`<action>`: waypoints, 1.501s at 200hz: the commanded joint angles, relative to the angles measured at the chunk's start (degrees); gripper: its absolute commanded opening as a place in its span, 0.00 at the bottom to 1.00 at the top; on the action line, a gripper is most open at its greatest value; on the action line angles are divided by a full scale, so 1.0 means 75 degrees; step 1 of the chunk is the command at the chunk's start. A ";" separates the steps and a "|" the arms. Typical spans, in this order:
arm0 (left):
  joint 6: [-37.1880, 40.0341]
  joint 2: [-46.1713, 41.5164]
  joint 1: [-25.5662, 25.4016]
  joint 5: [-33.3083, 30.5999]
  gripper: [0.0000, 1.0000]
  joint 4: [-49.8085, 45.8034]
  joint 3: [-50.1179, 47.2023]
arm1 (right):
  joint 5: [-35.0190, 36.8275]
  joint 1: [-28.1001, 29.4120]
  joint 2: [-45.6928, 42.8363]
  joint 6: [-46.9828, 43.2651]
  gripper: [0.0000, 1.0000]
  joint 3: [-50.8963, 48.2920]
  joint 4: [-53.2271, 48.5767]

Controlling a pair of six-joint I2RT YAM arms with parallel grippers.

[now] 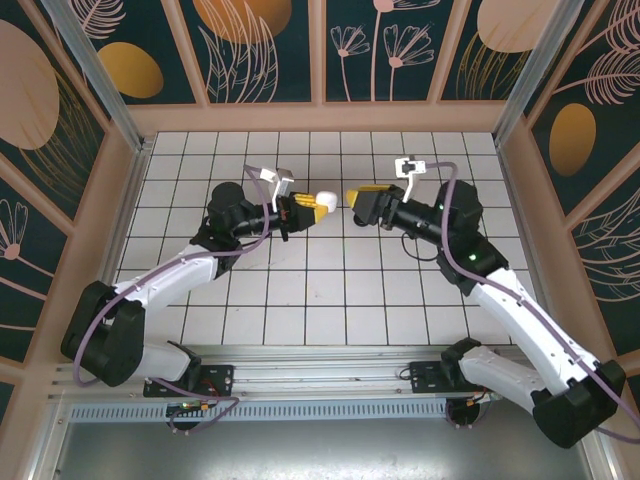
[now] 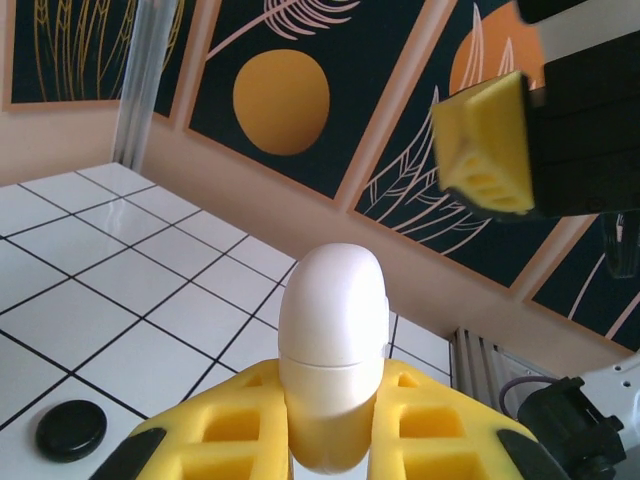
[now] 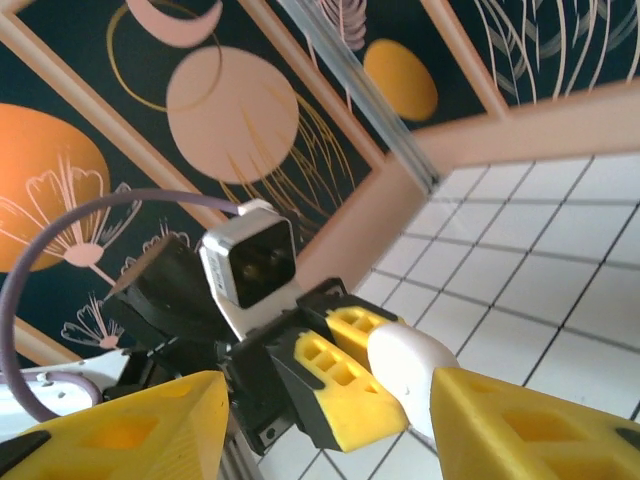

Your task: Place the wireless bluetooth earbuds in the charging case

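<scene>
My left gripper (image 1: 312, 206) (image 2: 330, 410) is shut on a white, egg-shaped charging case (image 1: 326, 200) (image 2: 333, 350) and holds it above the tiled floor. The case's lid is closed, with a seam showing across its middle. My right gripper (image 1: 354, 196) (image 3: 330, 435) faces it from the right, open, its yellow fingers (image 3: 125, 430) spread wide. The case (image 3: 410, 365) lies just short of the right gripper's fingers. One right fingertip (image 2: 488, 145) hangs at the upper right of the left wrist view. The earbuds are out of view.
A small black round disc (image 2: 70, 430) lies on a white tile (image 2: 90, 330) below and right of the case. Patterned walls (image 1: 320, 50) enclose the floor on three sides. An aluminium rail (image 1: 330, 365) runs along the near edge by the arm bases.
</scene>
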 commanded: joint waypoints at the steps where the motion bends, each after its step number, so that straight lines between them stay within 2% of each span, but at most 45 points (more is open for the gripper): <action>1: -0.0253 -0.0096 0.0027 -0.0050 0.00 -0.0244 0.0362 | 0.0151 -0.0068 0.0115 0.0216 0.56 -0.0507 0.0832; 40: -0.0448 -0.0082 0.0117 -0.0105 0.00 -0.1011 0.0836 | -0.0165 -0.0139 0.0235 0.0405 0.52 -0.1457 0.2160; 63: -0.0729 -0.0079 0.0200 0.0237 0.00 -0.1032 0.0969 | -0.0495 -0.0159 0.0401 0.0627 0.51 -0.1660 0.2746; 129: -0.1668 0.0130 0.0203 0.1120 0.00 -0.0158 0.1071 | -0.1214 -0.0141 0.1031 0.1089 0.50 -0.1448 0.3286; 175: -0.1675 0.0290 0.0203 0.1439 0.00 -0.0312 0.1075 | -0.1241 -0.0141 0.1217 0.1193 0.50 -0.1295 0.3501; 251: -0.1621 0.0305 0.0203 0.1660 0.00 -0.0450 0.1076 | -0.1562 -0.0049 0.1677 0.1431 0.35 -0.1166 0.3835; 300: -0.1687 0.0301 0.0203 0.1733 0.00 -0.0482 0.1075 | -0.1952 0.0093 0.1991 0.1456 0.31 -0.0993 0.3940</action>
